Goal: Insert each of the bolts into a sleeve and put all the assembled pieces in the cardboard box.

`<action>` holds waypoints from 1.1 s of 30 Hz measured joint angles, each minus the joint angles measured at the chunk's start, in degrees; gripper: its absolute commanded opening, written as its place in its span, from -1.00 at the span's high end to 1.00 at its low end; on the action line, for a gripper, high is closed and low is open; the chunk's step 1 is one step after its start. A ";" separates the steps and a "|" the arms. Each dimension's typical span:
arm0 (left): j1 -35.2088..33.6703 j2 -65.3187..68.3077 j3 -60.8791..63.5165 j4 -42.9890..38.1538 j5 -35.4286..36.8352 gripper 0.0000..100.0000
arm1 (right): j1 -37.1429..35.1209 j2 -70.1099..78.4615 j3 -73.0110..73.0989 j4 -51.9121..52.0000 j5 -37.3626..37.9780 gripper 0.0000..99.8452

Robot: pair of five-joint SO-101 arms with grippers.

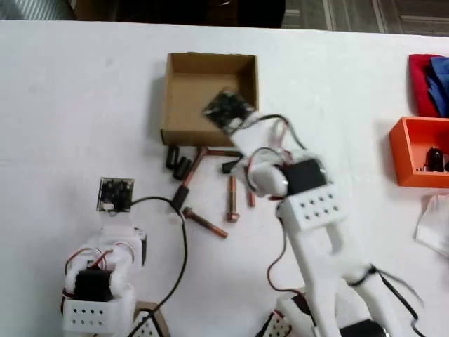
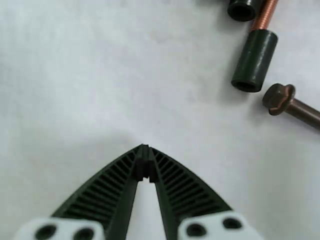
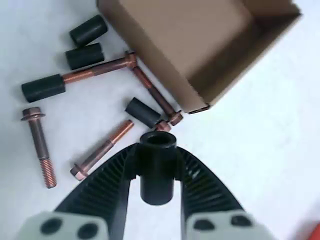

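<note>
My right gripper (image 3: 156, 152) is shut on a black sleeve (image 3: 157, 172), held just off the front corner of the open cardboard box (image 3: 200, 45), which also appears in the high view (image 1: 210, 133). In front of the box lie loose copper bolts (image 3: 39, 145) (image 3: 102, 149) and loose black sleeves (image 3: 88, 30) (image 3: 142, 111). One bolt (image 3: 100, 67) is pushed into a sleeve (image 3: 43, 87). My left gripper (image 2: 144, 165) is shut on nothing, low over bare table, with a sleeved bolt (image 2: 254, 60) and a bolt head (image 2: 280, 97) a short way off.
An orange bin (image 1: 421, 151) stands at the right edge, with red and blue cloth (image 1: 429, 81) behind it. A black cable (image 1: 184, 246) runs from the left arm (image 1: 98, 274) across the table near the bolts. The table's far left corner is bare white.
</note>
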 measured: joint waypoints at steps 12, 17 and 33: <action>0.00 0.00 0.00 0.00 0.00 0.94 | 16.18 -19.78 15.30 0.35 2.20 0.96; 0.00 0.00 0.00 0.00 0.00 0.94 | 20.04 -30.68 28.04 0.44 4.31 0.96; 0.00 0.00 0.00 0.00 0.00 0.94 | 17.49 -52.40 35.87 8.88 0.88 0.96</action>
